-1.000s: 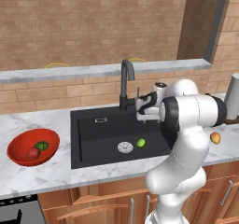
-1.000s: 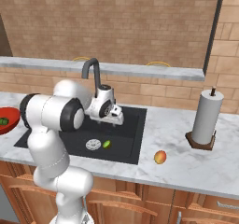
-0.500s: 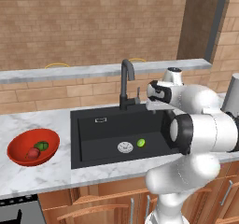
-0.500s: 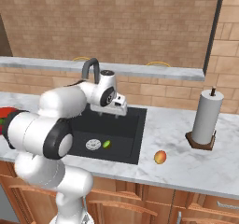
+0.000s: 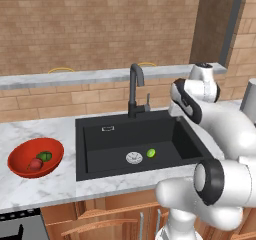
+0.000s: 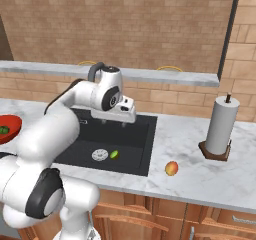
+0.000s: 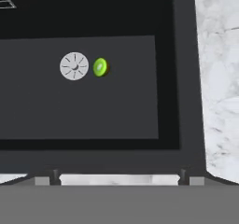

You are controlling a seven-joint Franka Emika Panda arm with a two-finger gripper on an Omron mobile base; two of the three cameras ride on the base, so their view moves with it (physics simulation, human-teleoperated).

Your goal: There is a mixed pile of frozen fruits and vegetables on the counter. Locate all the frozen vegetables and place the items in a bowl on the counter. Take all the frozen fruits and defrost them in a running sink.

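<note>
One lime-green fruit [image 5: 151, 153] lies on the sink [image 5: 100, 149] floor just beside the silver drain [image 5: 134, 158]; the orange-yellow fruit [image 6: 171, 168] sits on the table [image 6: 200, 176] right of the basin, near the paper towel roll [image 6: 220, 125]. My own arm hides that fruit in the left base view. The bowl [image 5: 20, 156] holds the red piece [image 5: 35, 164] and dark green piece [image 5: 44, 156], and is cut off at the right view's edge. My claw [image 6: 114, 117] hangs empty, fingers spread wide, over the sink's far right corner, having swung right and higher since a second ago.
</note>
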